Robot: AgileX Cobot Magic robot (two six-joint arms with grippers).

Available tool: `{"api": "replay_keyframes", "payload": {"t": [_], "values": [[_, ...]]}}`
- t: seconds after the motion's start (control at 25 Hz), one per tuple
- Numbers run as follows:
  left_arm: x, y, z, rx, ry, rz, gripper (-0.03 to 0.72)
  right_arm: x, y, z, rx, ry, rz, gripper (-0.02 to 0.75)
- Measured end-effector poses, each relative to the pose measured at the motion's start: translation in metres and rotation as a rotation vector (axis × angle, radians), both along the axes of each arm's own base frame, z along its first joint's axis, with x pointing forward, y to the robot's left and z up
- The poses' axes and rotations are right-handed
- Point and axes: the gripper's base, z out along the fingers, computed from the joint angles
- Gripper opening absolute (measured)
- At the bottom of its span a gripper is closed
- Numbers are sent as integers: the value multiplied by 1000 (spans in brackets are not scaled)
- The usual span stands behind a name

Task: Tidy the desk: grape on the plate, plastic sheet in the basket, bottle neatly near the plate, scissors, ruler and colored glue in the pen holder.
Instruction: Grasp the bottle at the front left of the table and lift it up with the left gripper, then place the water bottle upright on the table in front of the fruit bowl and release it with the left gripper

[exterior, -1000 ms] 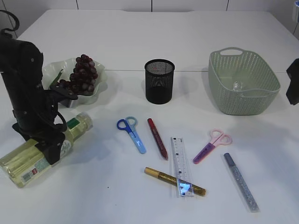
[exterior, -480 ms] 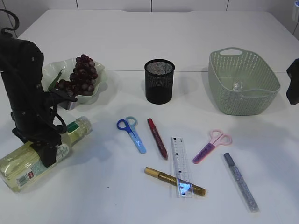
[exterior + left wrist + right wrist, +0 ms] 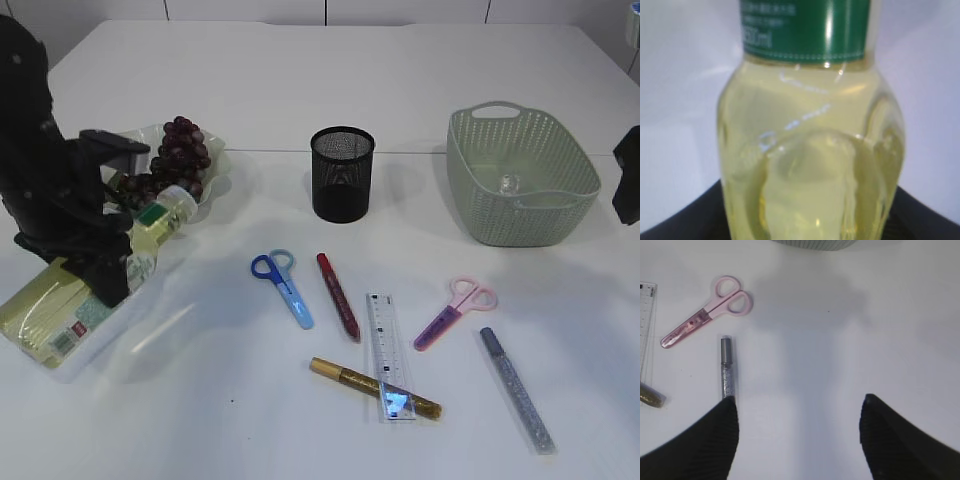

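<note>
Bottle (image 3: 85, 290) work is the step in hand, and doing it well looks like a matter of tipping the body upright without letting it slide in the grip, then setting it down just beside the plate (image 3: 215, 160) rather than against the grapes (image 3: 175, 160). At the left of the exterior frame the bottle is lifted clear of the table (image 3: 320, 80) and tilted, cap end up and to the right near the plate's front rim, base low toward the left edge; the yellow liquid will shift as it turns, so a slow rotation seems wise, and the landing spot should stay free of the plate's wavy edge. The left gripper (image 3: 100, 275) is clamped across the bottle's middle, its jaws spread about the width of the body; in the left wrist view the bottle (image 3: 810, 150) fills the frame between the dark finger bases, green label at the top. The right gripper (image 3: 799, 440) hangs spread wide and empty at the right of the scene, its two black fingers (image 3: 700, 445) framing bare table at the bottom of its own view, with the pink scissors (image 3: 705, 315) at the upper left and the silver glue pen (image 3: 727, 370) just beside the left one. Both are well apart from the pen holder (image 3: 342, 173) at upper centre.
</note>
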Motion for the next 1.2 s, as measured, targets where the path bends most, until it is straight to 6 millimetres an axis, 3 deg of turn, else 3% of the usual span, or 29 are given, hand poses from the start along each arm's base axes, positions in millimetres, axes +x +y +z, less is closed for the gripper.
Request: {"api": "replay_keyframes", "payload": {"t": [0.16, 0.28, 0.52, 0.72, 0.96, 1.2], "values": [[-15, -2, 35, -113, -126, 47, 438, 0, 0, 0, 0, 0, 0, 583], [-37, 2, 53, -171, -227, 63, 438, 0, 0, 0, 0, 0, 0, 583], [-89, 16, 53, -227, -381, 64, 438, 0, 0, 0, 0, 0, 0, 583], [-118, 22, 51, -334, -581, 137, 438, -1, 0, 0, -2, 8, 1, 583], [-125, 25, 55, -377, -899, 207, 438, -2, 0, -1, -4, 22, 0, 583], [-125, 15, 60, -415, -1038, 211, 438, -2, 0, -1, -5, 24, -1, 583]]}}
